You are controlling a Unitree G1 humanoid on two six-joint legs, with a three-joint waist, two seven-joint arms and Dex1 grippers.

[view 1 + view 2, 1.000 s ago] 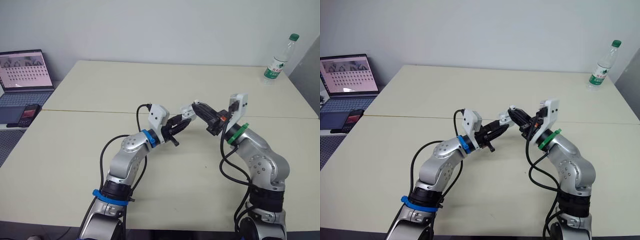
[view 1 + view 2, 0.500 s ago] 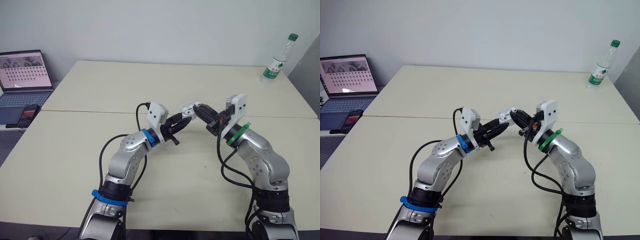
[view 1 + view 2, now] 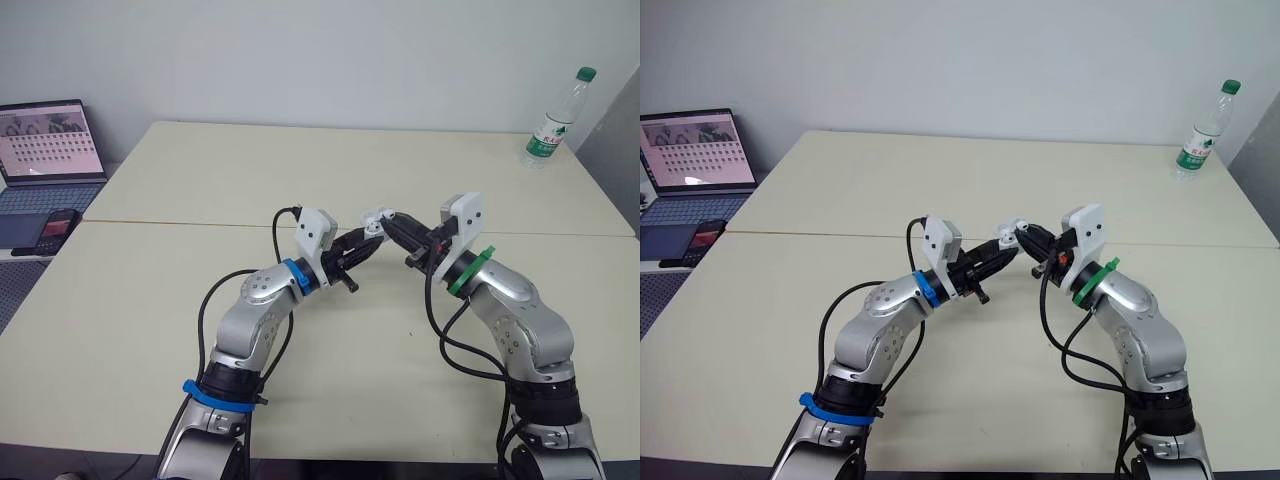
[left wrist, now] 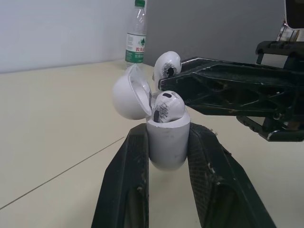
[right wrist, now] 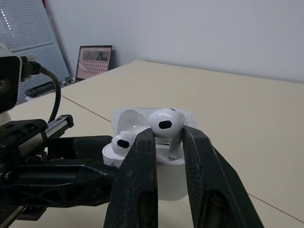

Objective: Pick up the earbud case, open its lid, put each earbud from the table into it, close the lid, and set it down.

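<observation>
Left wrist view: left gripper clamps the open case, one earbud seated; right gripper pinches the second earbud over it; closing, set-down remain.

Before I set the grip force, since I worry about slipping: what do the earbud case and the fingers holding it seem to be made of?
The earbud case looks like smooth, slightly glossy white plastic, with soft highlights on its rounded shell. The fingers are probably hard matte black plastic, judging by their pale scuffs and specks.
</observation>
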